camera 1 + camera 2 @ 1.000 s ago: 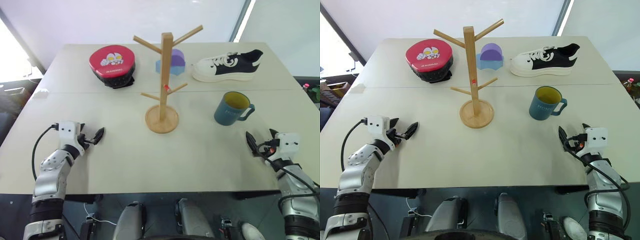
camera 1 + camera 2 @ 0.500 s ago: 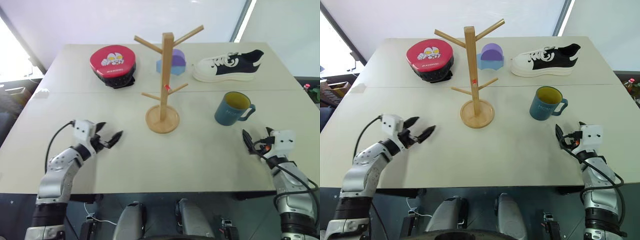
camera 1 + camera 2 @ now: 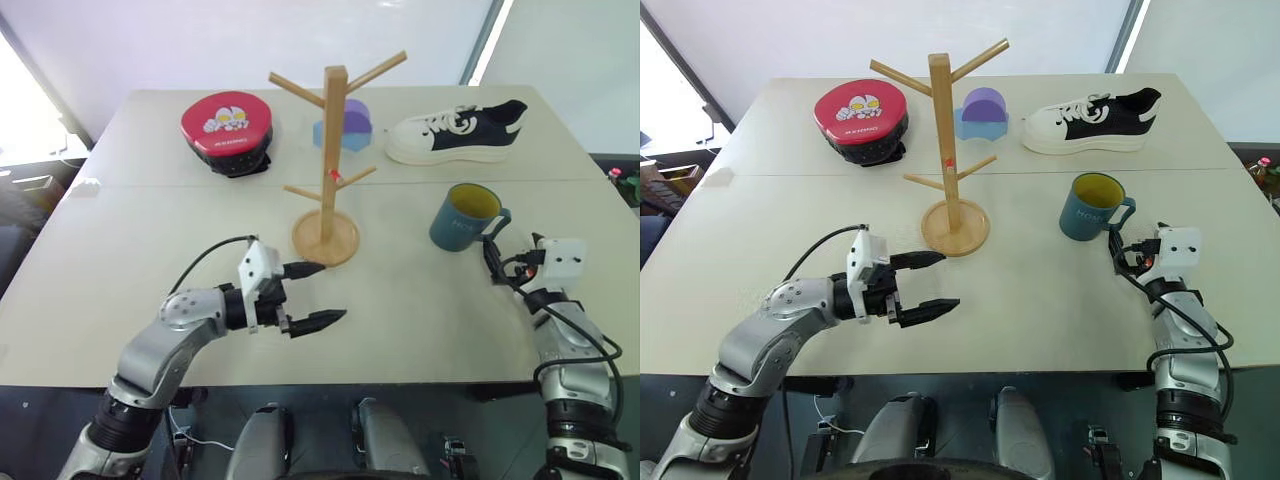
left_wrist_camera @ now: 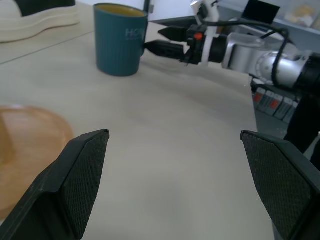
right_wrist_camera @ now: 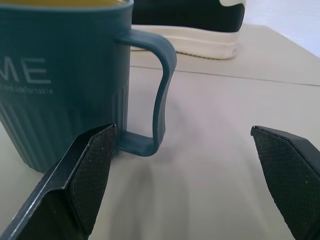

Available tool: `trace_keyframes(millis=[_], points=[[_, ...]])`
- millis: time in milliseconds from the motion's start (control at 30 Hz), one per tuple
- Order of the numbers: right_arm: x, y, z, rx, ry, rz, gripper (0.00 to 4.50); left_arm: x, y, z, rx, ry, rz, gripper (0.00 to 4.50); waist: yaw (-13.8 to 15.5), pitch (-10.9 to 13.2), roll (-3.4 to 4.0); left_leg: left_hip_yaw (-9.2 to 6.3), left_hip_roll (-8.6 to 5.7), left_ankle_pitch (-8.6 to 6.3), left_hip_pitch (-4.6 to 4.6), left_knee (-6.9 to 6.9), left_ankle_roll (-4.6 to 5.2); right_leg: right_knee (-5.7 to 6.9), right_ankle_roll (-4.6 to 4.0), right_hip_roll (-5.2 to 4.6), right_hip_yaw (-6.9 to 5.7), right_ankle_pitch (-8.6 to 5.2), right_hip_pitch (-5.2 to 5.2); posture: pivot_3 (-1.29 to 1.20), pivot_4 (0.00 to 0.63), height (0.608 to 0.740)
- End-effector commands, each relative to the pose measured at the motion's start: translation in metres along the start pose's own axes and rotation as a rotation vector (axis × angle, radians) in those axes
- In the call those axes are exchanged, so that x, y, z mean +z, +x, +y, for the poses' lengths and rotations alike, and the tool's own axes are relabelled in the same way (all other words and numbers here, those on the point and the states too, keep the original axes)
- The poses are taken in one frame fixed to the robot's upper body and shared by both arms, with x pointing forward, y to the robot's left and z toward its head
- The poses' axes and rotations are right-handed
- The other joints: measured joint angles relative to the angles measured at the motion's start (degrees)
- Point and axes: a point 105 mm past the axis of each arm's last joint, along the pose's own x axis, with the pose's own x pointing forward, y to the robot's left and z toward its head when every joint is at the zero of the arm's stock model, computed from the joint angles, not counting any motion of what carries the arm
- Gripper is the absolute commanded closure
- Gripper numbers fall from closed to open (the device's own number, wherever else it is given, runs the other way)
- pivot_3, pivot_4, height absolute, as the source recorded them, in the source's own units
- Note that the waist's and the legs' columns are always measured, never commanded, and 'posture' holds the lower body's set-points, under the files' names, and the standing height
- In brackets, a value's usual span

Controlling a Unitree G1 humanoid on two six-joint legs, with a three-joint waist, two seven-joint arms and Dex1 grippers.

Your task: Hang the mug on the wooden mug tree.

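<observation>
While the mug (image 3: 1091, 206) stands upright on the table (image 3: 1040, 300), right of the wooden mug tree (image 3: 952, 150), your right gripper (image 3: 1122, 252) sits just in front of its handle, fingers spread, empty. Left gripper (image 3: 928, 283), also spread, is well apart. Right arm nearer.

On the table (image 3: 420, 320), the mug tree (image 3: 327, 170) stood near the middle, with the mug (image 3: 462, 217) to its right, toward the right edge, handle turned to that edge. Along the far edge lay the pad (image 3: 228, 130) toward the left corner, a block (image 3: 349, 126) just behind the tree, and the shoe (image 3: 456, 131) toward the right corner. The left gripper (image 3: 312, 294) hung before the tree near the front edge, pointing right, and the right gripper (image 3: 494, 266) sat just before the mug's handle.
</observation>
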Motion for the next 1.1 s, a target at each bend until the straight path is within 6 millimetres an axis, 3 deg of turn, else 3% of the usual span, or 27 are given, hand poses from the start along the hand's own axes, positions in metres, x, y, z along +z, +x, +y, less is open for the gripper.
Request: trace_keyframes(millis=[33,667,767,1000,1100], points=[[0.010,0.007,-0.006,-0.032,-0.025,-0.039,0.06,0.009,0.004,-0.006,-0.027,0.032,-0.020,0.00,-0.20,0.00,0.00,0.01,0.00,0.00,0.00,0.00,0.00,0.01,0.06,0.03,0.00,0.04,0.00,0.00,0.150,0.735],[0.006,0.033,-0.007,-0.012,-0.011,-0.039,0.06,0.015,0.007,-0.005,-0.013,0.043,-0.029,0.00,-0.14,0.00,0.00,0.03,0.03,0.01,0.04,0.11,0.01,0.11,0.11,0.28,0.06,0.06,0.02,0.00,0.150,0.735],[0.005,0.038,-0.005,-0.003,0.006,-0.033,0.88,0.016,0.007,-0.005,-0.011,0.043,-0.031,0.00,-0.16,0.00,0.00,0.03,0.03,0.01,0.04,0.12,0.01,0.11,0.11,0.28,0.07,0.06,0.02,0.00,0.150,0.735],[0.008,0.042,0.006,0.060,0.032,-0.053,4.47,0.017,0.007,-0.005,0.000,0.042,-0.038,0.00,-0.09,0.00,0.00,0.03,0.03,0.01,0.04,0.13,0.00,0.12,0.13,0.28,0.07,0.07,0.03,0.00,0.150,0.735],[0.011,0.041,0.010,0.076,0.035,-0.061,4.47,0.017,0.007,-0.005,0.005,0.039,-0.043,0.00,-0.13,0.00,0.01,0.03,0.03,0.01,0.04,0.14,0.00,0.13,0.14,0.27,0.08,0.07,0.03,0.00,0.150,0.735]])
